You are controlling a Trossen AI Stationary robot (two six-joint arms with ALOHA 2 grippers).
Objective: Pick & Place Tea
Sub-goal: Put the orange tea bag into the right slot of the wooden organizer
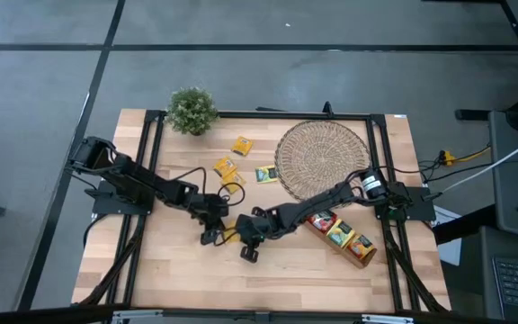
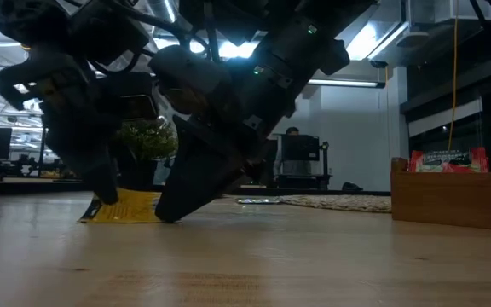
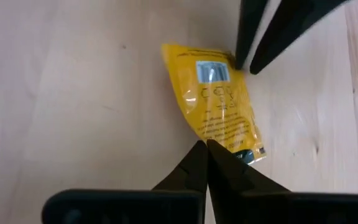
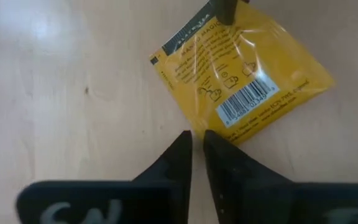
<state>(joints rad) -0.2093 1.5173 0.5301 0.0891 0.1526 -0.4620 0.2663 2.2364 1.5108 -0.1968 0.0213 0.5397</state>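
- Left tool (image 3: 205,144) clenched on the edge of a yellow tea sachet (image 3: 219,102) lying near the table's (image 1: 286,270) middle.
- Right tool (image 4: 196,135) slightly parted, just beside the same sachet, gripping nothing.
- Farther sachets (image 1: 228,168) lie toward the far edge.

You get even overhead light up top, low view backlit by ceiling lights (image 2: 373,38), arms (image 2: 228,111) near-black silhouettes, wrist views bright, glare on yellow sachet (image 4: 241,81), near fingers soft.
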